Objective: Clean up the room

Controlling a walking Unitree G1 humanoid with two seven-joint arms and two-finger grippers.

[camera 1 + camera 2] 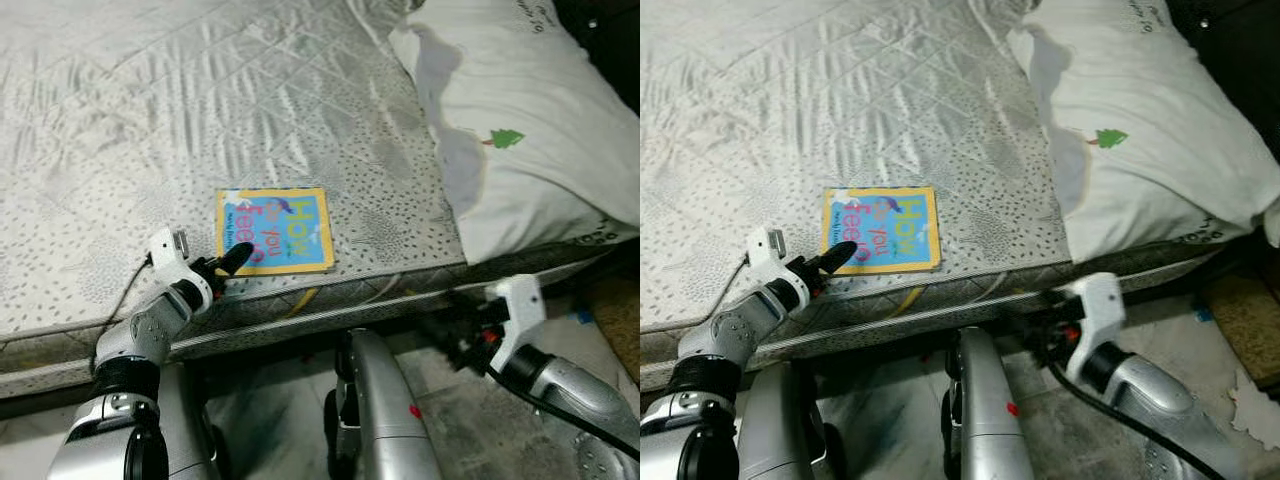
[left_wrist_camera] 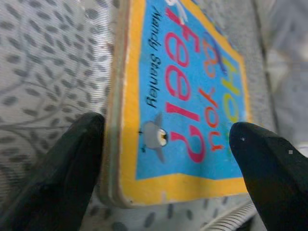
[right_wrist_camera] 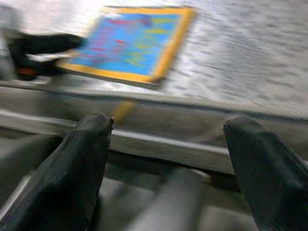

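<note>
Book: a blue board book with a yellow border [image 1: 273, 231] lies flat on the bed [image 1: 150, 120], near the front edge of the mattress, well apart from the pillow [image 1: 520, 130].
Left gripper: the left gripper [image 2: 168, 159] is at the book's near left corner; its fingers [image 2: 72, 159] are spread, one beside the book's edge on the quilt and one over the cover, nothing clamped yet.
Right gripper: the right gripper [image 3: 168, 159] hangs in front of and above the mattress edge, fingers apart and empty, facing the bed's side.
Risk, slip: the book lies flat and thin; closing on the corner alone may push it along the slick quilt instead of gripping it.
Risk, snag: the lower finger may dig into the quilt and pinch fabric with the book.
Risk, drop: a corner hold may let the book pivot and fall off the mattress edge.
</note>
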